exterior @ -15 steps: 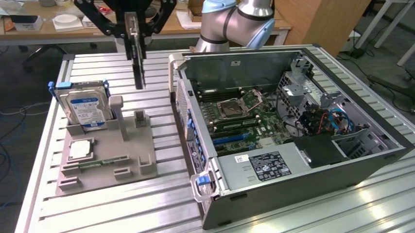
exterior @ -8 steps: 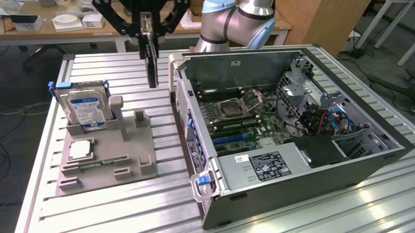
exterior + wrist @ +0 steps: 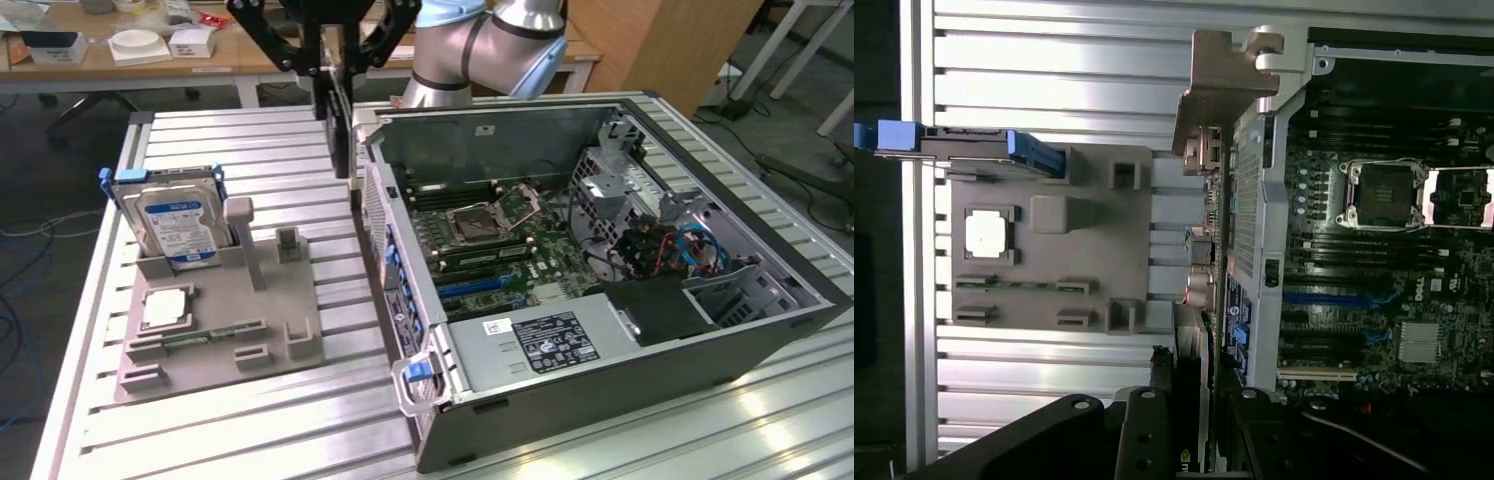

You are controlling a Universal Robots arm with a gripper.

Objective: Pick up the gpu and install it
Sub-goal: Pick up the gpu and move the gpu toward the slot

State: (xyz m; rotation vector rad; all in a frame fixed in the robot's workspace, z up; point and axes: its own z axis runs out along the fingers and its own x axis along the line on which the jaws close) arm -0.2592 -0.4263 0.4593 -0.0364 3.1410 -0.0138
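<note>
fingers narrowly parted, clamping upright gpu, at computer case edge

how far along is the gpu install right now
Done: the gpu is off the grey holder and up in the air. In hand: the gripper is shut on it, with the card hanging upright at the edge of the open case. Left: it is not yet seated, and the blue slots inside the case are bare.
</note>
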